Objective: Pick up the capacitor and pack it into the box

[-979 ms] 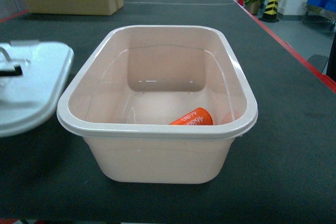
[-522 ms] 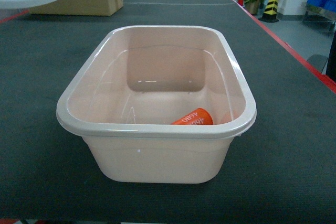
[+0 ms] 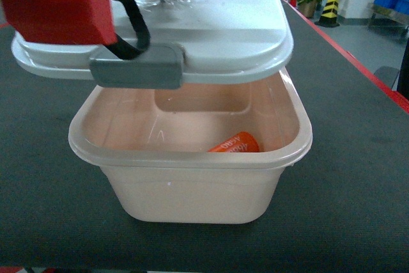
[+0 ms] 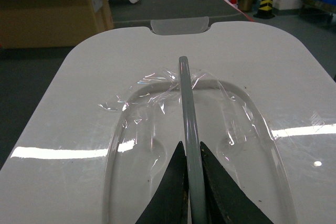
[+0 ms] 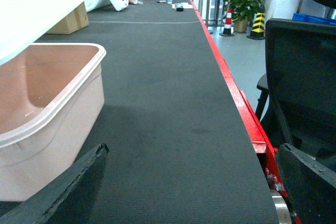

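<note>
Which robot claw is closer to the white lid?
Left. The left claw is pinching the lid's handle from the side. The right claw hangs open off to the side, beside the tub.

Even overhead indoor light filled all three views, bright without harshness. On the white lid (image 4: 173,103), two long glare streaks ran across the glossy surface, and crinkled film around the handle (image 4: 186,108) threw small glints. In the head view the lid (image 3: 223,23) shaded the back of the pink box (image 3: 192,190), which cast a soft shadow onto the dark mat (image 3: 358,177). The red arm housing (image 3: 54,4) sat close and blurred; the right gripper's dark fingers (image 5: 58,192) were soft too.
</note>
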You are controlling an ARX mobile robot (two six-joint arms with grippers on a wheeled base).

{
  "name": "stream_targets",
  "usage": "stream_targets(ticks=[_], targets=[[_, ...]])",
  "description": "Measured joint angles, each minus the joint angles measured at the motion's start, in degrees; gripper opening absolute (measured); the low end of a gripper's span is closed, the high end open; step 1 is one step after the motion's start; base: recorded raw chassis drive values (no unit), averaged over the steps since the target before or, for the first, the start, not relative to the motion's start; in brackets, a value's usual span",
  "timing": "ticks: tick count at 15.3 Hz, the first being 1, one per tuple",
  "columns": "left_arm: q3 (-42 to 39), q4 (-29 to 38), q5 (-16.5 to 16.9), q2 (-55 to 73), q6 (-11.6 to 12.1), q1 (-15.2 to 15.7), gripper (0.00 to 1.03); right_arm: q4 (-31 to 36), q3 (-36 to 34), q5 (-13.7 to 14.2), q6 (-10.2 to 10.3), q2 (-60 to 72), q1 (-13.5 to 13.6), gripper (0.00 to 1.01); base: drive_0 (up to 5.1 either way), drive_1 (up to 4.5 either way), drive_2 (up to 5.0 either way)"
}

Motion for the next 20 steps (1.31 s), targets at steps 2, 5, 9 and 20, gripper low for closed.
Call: stream_targets(ticks=[2,5,9,20], targets=[[2.03,-1.75,-1.20,2.75,-0.33,-2.29,0.02,0.00,0.00,0.00,0.00,0.00,0.00,0.98,0.0,0.00,0.0],[3.06,-4.98,-4.13,6.25,-2.69,-4.81,0.02,0.00,0.00,0.00,0.00,0.00,0.00,0.98,0.0,0.00,0.0],[2.69,-3.32,-5.07,8.74,-4.63,-4.44,0.32,0.00,0.02,0.00,0.00,0.00,0.00,0.98,0.0,0.00,0.0],[-13.88,13.27,-0.55,-16.24,2.32,6.01,0.98,0.00,0.00,0.00,0.00,0.00,0.00,0.98,0.0,0.00,0.0]])
